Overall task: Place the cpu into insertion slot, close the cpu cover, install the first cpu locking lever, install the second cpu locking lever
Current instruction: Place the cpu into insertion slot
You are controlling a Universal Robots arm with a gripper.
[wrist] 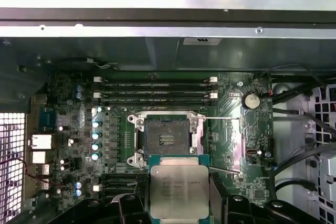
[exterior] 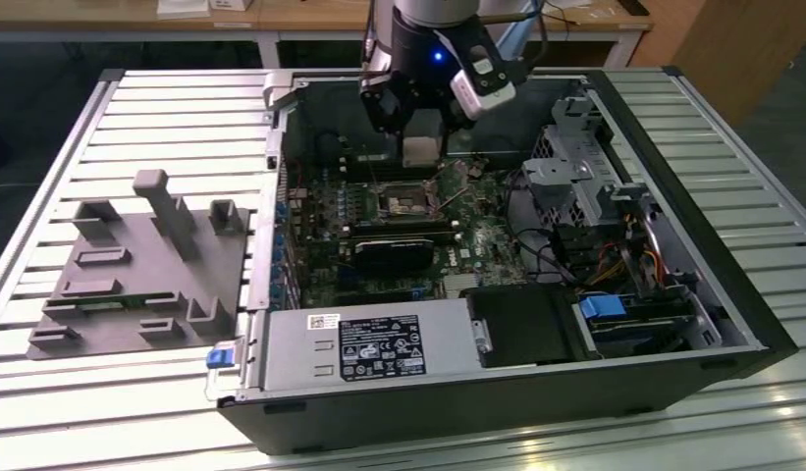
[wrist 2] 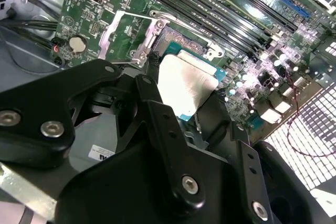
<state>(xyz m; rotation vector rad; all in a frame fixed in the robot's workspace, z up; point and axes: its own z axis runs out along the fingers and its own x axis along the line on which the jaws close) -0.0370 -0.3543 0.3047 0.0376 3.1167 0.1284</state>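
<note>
My gripper [exterior: 420, 152] is shut on the cpu [exterior: 420, 147], a flat square chip with a dull silver top. It hangs inside the open computer case, a little above the green board. In the first wrist view the cpu [wrist: 177, 190] sits between two black fingers [wrist: 137, 205], just short of the insertion slot [wrist: 167, 139], whose dark centre lies bare. In the second wrist view the cpu [wrist 2: 185, 85] hides part of the insertion slot [wrist 2: 178, 40]. The cpu cover [wrist 2: 148, 43], a thin silver frame, is swung open beside the socket. Thin wire levers [wrist: 241, 145] stand off to that same side.
Long black memory slots [wrist: 155, 90] run beside the socket. A black heatsink [exterior: 392, 253], a grey power supply [exterior: 363, 348], and a drive cage with cables [exterior: 599, 186] crowd the case. A grey fixture with blocks [exterior: 140, 265] lies on the slatted table at the exterior view's left.
</note>
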